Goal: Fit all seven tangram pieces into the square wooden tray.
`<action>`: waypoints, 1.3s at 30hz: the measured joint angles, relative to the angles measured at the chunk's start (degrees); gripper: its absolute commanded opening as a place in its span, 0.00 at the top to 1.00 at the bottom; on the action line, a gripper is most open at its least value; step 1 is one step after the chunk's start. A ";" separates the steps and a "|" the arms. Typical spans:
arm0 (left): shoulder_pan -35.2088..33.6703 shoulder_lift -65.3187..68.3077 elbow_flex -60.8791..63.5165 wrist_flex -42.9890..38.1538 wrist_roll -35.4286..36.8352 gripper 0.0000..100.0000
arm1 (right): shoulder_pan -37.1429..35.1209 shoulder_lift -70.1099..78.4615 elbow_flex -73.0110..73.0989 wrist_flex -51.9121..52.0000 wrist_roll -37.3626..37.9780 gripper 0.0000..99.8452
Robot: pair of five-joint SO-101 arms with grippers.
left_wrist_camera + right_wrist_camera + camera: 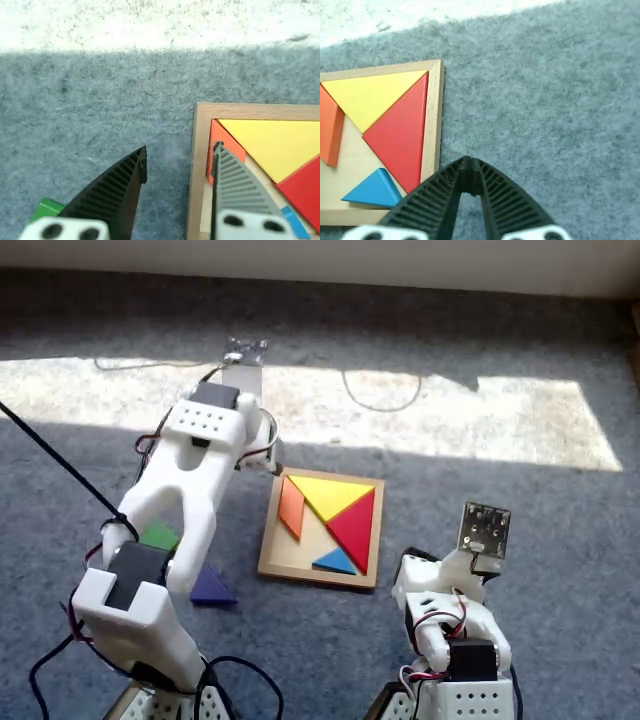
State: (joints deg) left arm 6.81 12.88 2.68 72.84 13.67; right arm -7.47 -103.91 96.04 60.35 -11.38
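4 tangram pieces [325,495] are sitting in the square wooden tray [318,580], 3 remaining; left gripper [180,150] is gaping empty, right gripper [470,165] closed empty.

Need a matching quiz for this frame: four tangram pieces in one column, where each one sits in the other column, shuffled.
Pieces:
1. yellow triangle
2. blue triangle
3. purple triangle
4. orange piece

Places:
A. on the carpet, outside the tray
B. in the tray, along its far edge
C. in the tray, at its left side
D. in the tray, by its near edge

Pairs: 1-B; 2-D; 3-A; 4-C
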 measured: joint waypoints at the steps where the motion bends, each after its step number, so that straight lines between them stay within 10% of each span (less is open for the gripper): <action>1: 0.00 0.00 -2.64 3.16 -0.18 0.79 | 0.00 0.00 0.00 0.00 0.00 1.00; 9: 0.00 -0.09 -15.82 22.86 -2.64 0.79 | 1.41 0.00 0.00 0.00 0.00 1.00; 18: -6.77 -20.04 -2.99 25.14 -12.22 0.79 | 1.41 0.00 0.00 0.00 0.00 1.00; 29: -30.07 -33.93 28.22 8.18 -20.40 0.64 | 1.41 0.00 0.00 0.00 0.00 1.00; 39: -34.46 -33.93 41.49 2.11 -8.26 0.63 | 1.41 0.00 0.00 0.00 0.00 1.00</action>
State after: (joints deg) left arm -27.65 -21.05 44.18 74.95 5.41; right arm -6.07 -103.91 96.04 60.35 -11.38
